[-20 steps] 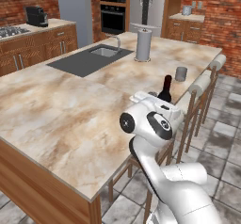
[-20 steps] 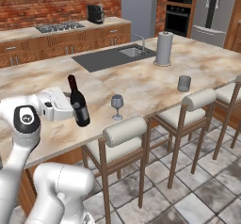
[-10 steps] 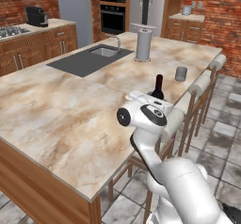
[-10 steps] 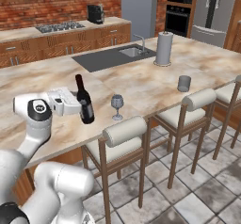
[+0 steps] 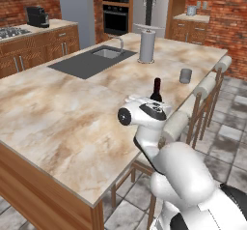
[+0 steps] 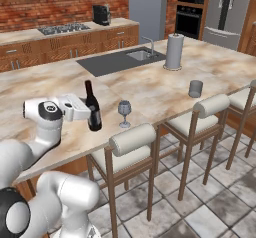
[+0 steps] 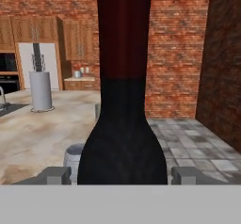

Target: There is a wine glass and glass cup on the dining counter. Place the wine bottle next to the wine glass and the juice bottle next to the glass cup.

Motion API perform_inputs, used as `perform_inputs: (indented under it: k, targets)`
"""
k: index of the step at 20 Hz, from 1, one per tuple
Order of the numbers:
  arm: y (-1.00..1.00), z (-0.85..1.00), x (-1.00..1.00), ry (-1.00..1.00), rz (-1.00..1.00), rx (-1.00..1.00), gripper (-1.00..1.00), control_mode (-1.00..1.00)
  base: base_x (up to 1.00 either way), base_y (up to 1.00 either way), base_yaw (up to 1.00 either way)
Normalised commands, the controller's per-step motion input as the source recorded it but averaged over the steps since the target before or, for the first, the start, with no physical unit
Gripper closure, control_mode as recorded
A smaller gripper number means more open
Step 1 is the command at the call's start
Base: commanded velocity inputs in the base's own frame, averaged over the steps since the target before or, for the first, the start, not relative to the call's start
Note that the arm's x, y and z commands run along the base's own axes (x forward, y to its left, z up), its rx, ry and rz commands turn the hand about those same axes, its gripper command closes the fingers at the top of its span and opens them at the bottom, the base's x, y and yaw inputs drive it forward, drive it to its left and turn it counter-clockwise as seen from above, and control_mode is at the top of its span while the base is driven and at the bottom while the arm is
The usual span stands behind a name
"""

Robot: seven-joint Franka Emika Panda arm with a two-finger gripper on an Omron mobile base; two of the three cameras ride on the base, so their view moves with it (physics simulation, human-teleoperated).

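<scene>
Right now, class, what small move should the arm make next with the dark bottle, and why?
Probably keep the claw closed and lower the bottle: the slim dark red-capped wine bottle is still in the claw over the marbled stone counter, close beside the small clear stemmed wine glass.

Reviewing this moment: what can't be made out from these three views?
- Wine bottle lower body: left base view, hidden behind the arm.
- Whether the gripper presses the bottle or just brackets it: right base view too small; hand view, fingertips stand apart from the bottle.
- Wine glass: hand view, mostly behind the bottle.
- Bottle base contact with the dining counter: unclear.
</scene>
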Motion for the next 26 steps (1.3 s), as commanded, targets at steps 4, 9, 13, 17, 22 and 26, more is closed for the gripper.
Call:
perform_inputs:
  k: [4,9,13,17,22,26]
  targets:
    - [-0.03,-0.34,0.42,-0.03,0.0,-0.01,1.0,-1.0,0.0,0.0,0.0]
    - [-0.07,-0.32,0.41,0.0,0.01,0.0,1.0,-1.0,0.0,0.0,0.0]
    - [-0.01,-0.26,0.34,0.0,0.01,0.02,1.0,-1.0,0.0,0.0,0.0]
    - [0.0,-0.22,0.42,0.0,0.0,0.0,1.0,-1.0,0.0,0.0,0.0]
    - [-0.01,-0.26,0.38,0.0,0.0,0.02,1.0,-1.0,0.0,0.0,0.0]
    - [-0.01,-0.26,0.35,0.0,0.0,0.02,1.0,-1.0,0.0,0.0,0.0]
